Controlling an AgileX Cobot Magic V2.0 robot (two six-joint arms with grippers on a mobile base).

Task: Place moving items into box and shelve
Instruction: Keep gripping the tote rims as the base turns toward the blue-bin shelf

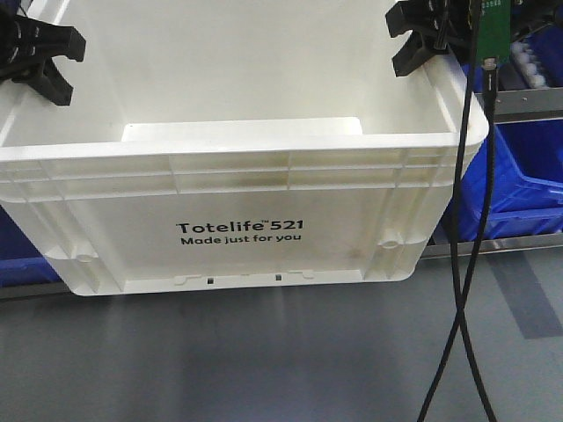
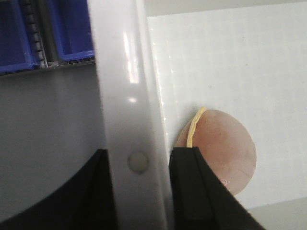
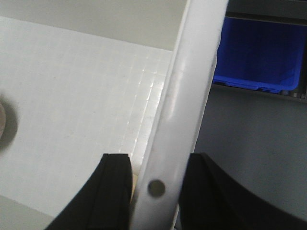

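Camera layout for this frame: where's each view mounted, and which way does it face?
Exterior front: between the arms, facing forward-down at the box, printed side; left claw and right claw at top corners.
Left wrist: looks down its claw, gripping the box's left rim; pinkish round item inside.
Right wrist: same, right rim; blue bin beyond.
Shared: box rim in all three.

The only readable print stands on the outer side wall of the large white rectangular plastic crate [image 1: 352,220], near the centre of the front view. It reads "Totelife 521" in bold black letters, with a smaller line beneath it, "Made just for you".
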